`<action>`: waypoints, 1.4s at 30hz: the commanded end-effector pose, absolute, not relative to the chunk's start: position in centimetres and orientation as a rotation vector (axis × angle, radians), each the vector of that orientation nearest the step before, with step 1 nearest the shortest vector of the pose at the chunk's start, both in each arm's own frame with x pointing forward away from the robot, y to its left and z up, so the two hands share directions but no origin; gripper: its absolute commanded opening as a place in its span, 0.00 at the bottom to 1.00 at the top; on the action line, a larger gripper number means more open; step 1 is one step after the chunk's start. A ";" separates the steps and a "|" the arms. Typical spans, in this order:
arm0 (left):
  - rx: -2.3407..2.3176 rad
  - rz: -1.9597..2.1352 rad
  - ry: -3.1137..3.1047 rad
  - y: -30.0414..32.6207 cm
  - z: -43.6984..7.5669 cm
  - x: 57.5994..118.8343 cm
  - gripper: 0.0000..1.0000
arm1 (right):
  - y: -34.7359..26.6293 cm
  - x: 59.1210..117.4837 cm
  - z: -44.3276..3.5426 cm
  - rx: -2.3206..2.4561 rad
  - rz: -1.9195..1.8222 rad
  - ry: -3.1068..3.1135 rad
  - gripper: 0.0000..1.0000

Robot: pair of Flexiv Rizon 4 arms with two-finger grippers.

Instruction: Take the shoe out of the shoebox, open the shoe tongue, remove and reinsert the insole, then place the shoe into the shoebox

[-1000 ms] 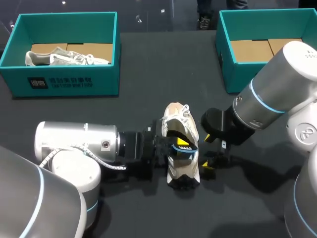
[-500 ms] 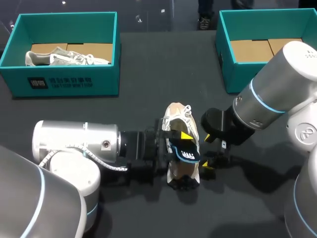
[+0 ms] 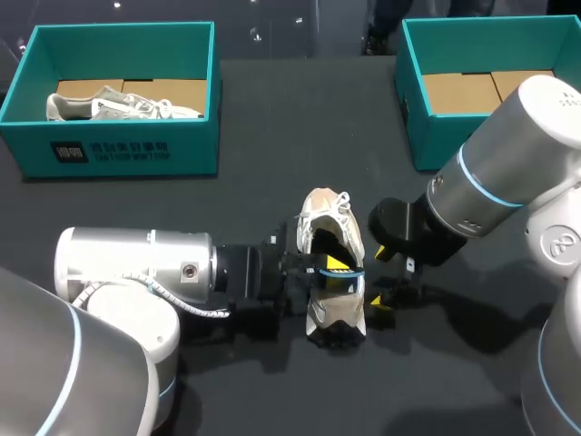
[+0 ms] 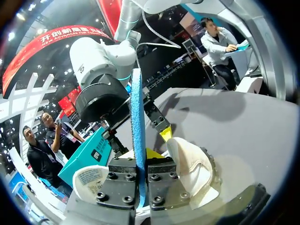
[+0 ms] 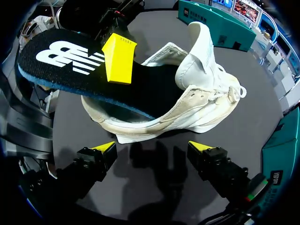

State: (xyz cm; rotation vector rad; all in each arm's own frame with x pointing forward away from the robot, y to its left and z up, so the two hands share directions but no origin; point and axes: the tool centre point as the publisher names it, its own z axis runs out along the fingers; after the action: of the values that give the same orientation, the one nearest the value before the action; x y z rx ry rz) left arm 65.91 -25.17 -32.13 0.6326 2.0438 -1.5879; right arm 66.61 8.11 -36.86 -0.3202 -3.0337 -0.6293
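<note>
the shoe (image 3: 325,218) lies on the surface (image 3: 263,182) between the 2 arms. its long axis runs away from the robot, toe at the far end and heel nearest. the insole (image 5: 65,58) follows that same axis, its front part down inside the shoe's mouth and its heel end raised clear above the heel collar.

the left claw (image 3: 334,264) reaches in across the shoe from its left flank and is clenched on the insole. the left wrist view shows the blue edge pinched between both fingers. the right claw (image 5: 153,149) sits low at the shoe's right flank, fingers spread wide and holding nothing. it is just beside the sole and, as far as i can tell, not touching it.

i judge this to be the insole step, but these views do not show whether it is going in or coming out. either way the move turns on keeping the insole in line with the shoe's length. the left arm has it, and the right is nearest to steady the shoe. the empty shoebox (image 3: 481,86) at the far right is well apart.
</note>
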 end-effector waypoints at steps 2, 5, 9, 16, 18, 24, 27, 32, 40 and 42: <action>0.647 -1.566 2.032 -26.2 -33.4 67.4 0.00 | 8.1 66.5 -36.9 -0.321 -0.631 -3.037 1.00; 0.642 -1.542 2.035 -26.2 -33.8 68.1 0.00 | 8.1 66.5 -36.9 -0.321 -0.631 -3.037 1.00; 0.631 -1.535 2.046 -26.1 -34.2 68.5 0.00 | 8.1 66.5 -36.9 -0.321 -0.631 -3.037 1.00; 0.604 -1.580 2.030 -25.2 -32.7 66.9 0.42 | 8.1 66.5 -36.9 -0.321 -0.631 -3.037 1.00; 0.602 -1.585 2.021 -25.0 -32.0 66.3 0.48 | 8.1 66.5 -36.9 -0.321 -0.631 -3.037 1.00; 0.612 -1.593 1.995 -24.9 -30.4 65.2 0.49 | 8.1 66.5 -36.9 -0.321 -0.631 -3.037 1.00; 0.615 -1.589 1.993 -25.2 -30.4 65.3 0.19 | 8.1 66.5 -36.9 -0.321 -0.631 -3.037 1.00; 0.628 -1.571 2.015 -25.7 -31.7 66.1 0.00 | 8.1 66.5 -36.9 -0.321 -0.631 -3.037 1.00; 0.673 -1.479 2.025 -26.4 -33.8 68.2 0.00 | 8.1 66.5 -36.9 -0.321 -0.631 -3.037 1.00; 0.680 -1.457 2.028 -26.5 -34.1 68.5 0.00 | 8.1 66.5 -36.9 -0.321 -0.631 -3.037 1.00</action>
State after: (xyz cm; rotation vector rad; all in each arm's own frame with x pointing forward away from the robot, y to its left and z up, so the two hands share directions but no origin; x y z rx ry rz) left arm 67.79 -25.08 -33.70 0.6765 2.0141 -1.4724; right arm 66.62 8.11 -36.86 -0.3201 -3.0337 -0.6293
